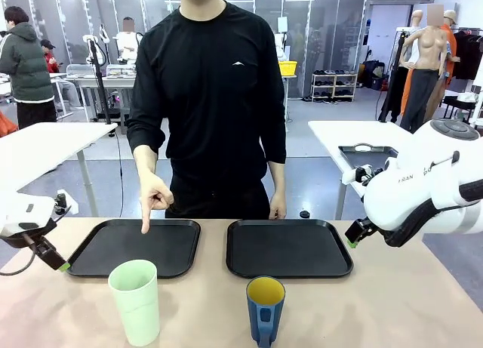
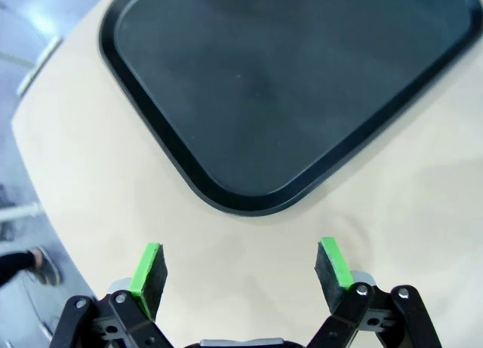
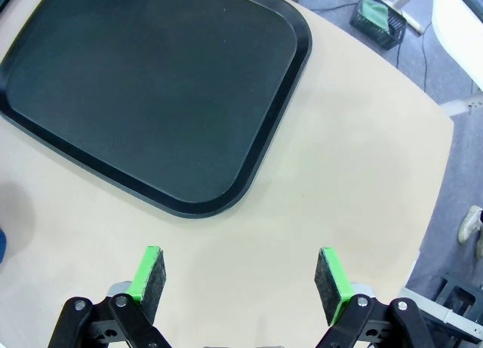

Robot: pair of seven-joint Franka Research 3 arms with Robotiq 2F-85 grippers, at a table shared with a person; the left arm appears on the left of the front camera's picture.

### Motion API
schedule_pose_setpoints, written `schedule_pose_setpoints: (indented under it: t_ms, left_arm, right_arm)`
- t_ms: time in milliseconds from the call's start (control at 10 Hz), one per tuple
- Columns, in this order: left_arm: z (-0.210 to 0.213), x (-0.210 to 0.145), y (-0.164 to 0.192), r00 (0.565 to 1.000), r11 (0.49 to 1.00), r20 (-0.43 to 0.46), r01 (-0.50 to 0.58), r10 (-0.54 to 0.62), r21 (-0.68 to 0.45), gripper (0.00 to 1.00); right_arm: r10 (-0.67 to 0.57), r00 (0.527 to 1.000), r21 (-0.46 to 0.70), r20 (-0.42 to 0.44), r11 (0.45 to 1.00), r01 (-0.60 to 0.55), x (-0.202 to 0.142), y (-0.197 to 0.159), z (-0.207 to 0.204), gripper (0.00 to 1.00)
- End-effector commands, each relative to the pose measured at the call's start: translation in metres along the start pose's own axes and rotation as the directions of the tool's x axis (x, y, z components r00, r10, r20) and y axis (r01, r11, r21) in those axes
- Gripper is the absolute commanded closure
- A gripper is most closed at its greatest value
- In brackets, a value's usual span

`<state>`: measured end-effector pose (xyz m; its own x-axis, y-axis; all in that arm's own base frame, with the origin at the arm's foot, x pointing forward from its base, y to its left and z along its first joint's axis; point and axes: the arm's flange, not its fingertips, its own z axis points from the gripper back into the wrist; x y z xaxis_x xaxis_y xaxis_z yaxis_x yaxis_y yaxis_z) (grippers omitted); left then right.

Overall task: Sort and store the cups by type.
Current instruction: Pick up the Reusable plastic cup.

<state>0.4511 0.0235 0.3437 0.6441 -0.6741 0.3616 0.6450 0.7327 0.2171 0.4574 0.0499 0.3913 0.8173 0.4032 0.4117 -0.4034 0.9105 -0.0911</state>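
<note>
Jaws of the left end effector (image 2: 241,261) stand apart, empty, over the worktop (image 1: 392,303) by its left edge; the right end effector (image 3: 241,269) likewise by the right edge. Mint tumbler (image 1: 136,301) and blue mug (image 1: 265,310) stand at the near edge; a person's hand (image 1: 155,197) points at the left tray (image 1: 136,247).

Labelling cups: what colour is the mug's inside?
Yellow; the mug is dark blue outside. Front view shows it best.

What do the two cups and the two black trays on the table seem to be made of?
Green cup: probably plastic, going by its thin rim and dull, even pale surface.
Blue mug: thick wall, yellow inside, moulded handle. It could be ceramic or heavy plastic; the look leaves it open.
Left tray and right tray: likely plastic, with a matte black finish, soft sheen and rounded raised rim.
</note>
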Motion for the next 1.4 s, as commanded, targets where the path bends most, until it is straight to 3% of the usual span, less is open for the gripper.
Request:
schedule_pose_setpoints:
  t_ms: [0,300,600,700,1100,1200,1300]
  left_arm:
    - [-0.005,-0.057,-0.026,0.988,0.987,0.083,0.140,-0.134,-0.073,0.00]
    - [0.003,-0.096,-0.036,0.958,0.930,0.139,0.278,-0.251,-0.238,0.00]
    - [-0.004,-0.119,-0.032,0.946,0.921,0.126,0.321,-0.300,-0.221,0.00]
    - [-0.011,-0.069,0.013,0.953,0.926,0.148,0.293,-0.264,-0.237,0.00]
    - [-0.015,-0.077,0.014,0.949,0.920,0.139,0.309,-0.282,-0.242,0.00]
    - [-0.025,-0.077,0.019,0.911,0.868,0.233,0.399,-0.339,-0.296,0.00]
    - [-0.036,-0.088,0.029,0.903,0.863,0.263,0.411,-0.340,-0.295,0.00]
  right_arm:
    - [-0.008,1.000,0.005,0.003,1.000,0.008,0.000,-0.001,0.000,0.00]
    - [-0.008,1.000,0.005,0.003,1.000,0.008,0.000,-0.001,0.000,0.00]
    - [-0.008,1.000,0.005,0.003,1.000,0.008,0.000,-0.001,0.000,0.00]
    - [-0.008,1.000,0.005,0.003,1.000,0.008,0.000,-0.001,0.000,0.00]
    - [-0.008,1.000,0.005,0.003,1.000,0.008,0.000,-0.001,0.000,0.00]
    - [-0.008,1.000,0.005,0.003,1.000,0.008,0.000,-0.001,0.000,0.00]
    - [-0.008,1.000,0.005,0.003,1.000,0.008,0.000,-0.001,0.000,0.00]
